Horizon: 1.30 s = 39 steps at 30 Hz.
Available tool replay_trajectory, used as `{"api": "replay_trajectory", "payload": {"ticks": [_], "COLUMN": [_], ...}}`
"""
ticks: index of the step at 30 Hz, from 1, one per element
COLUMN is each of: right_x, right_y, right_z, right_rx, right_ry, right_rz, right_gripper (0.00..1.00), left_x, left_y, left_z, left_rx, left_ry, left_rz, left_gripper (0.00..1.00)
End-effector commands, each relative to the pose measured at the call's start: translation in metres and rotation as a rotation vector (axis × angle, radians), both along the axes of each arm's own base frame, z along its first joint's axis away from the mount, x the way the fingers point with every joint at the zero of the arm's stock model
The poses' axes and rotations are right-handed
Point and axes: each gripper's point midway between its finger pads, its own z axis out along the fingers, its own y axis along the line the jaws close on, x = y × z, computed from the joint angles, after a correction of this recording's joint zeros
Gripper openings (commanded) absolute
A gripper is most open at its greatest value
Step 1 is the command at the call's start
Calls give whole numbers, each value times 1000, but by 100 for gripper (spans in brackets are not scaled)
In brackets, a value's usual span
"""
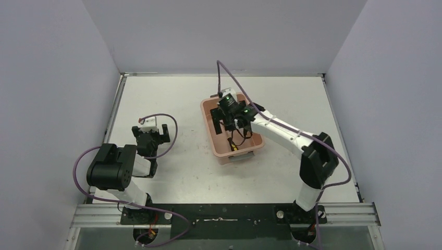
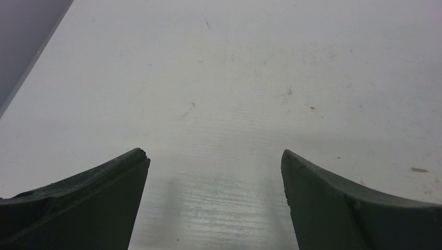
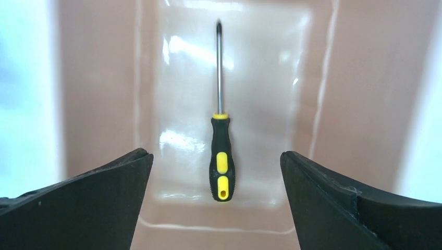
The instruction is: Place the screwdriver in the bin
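The screwdriver point(image 3: 220, 156), black handle with yellow inserts and a thin metal shaft, lies flat on the floor of the salmon-pink bin point(image 3: 359, 104). In the top view only its yellow end point(image 1: 234, 147) shows near the bin's point(image 1: 208, 121) near end. My right gripper point(image 3: 216, 161) hangs open above the bin, jaws wide apart on either side of the handle and not touching it; in the top view it point(image 1: 225, 121) is over the bin's middle. My left gripper point(image 2: 215, 159) is open and empty over bare table, at the left in the top view point(image 1: 155, 133).
The white table point(image 1: 172, 99) is bounded by grey walls at the back and sides, with a metal rail along the near edge point(image 1: 224, 213). Purple cables loop from both arms. The bin stands right of centre.
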Motion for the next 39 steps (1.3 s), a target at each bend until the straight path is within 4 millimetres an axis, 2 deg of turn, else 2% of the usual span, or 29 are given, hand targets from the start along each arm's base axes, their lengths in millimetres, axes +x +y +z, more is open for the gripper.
{"api": "replay_trajectory", "payload": {"ticks": [1,5,11,14,17,18,20,21,23,27,29,34,39], "right_x": [15,22,38,41,40,42,39,35,29,15,8,-3,-7], "right_y": [-11,-43,-134,-180,-221,-231,-253,-261,-271,-288,-294,-297,-293], "right_z": [115,156,163,155,127,122,100,79,58,21,9,-6,-10], "right_rx": [100,121,157,167,134,133,110,95,92,89,91,114,151], "right_ry": [-262,-398,-517,-579,-597,-628,-659,-656,-690,-747,-776,-817,-823], "right_rz": [-25,-86,-299,-381,-432,-443,-464,-461,-451,-485,-505,-529,-526], "right_gripper": [100,100,100,100,100,100,100,100,100,100,100,100,100], "left_x": [8,8,8,8,8,8,8,8,8,8,8,8,8], "left_y": [1,0,0,0,0,0,1,1,0,1,1,1,1], "left_z": [15,15,16,16,16,16,16,16,15,16,15,16,16], "left_rx": [-8,-8,-7,-7,-7,-7,-6,-6,-7,-7,-7,-7,-7], "left_ry": [-54,-55,-56,-56,-55,-55,-55,-56,-54,-54,-53,-55,-55], "left_rz": [4,3,3,3,3,3,4,3,2,4,4,5,5], "left_gripper": [97,97,97,97,97,97,97,97,97,97,97,97,97]}}
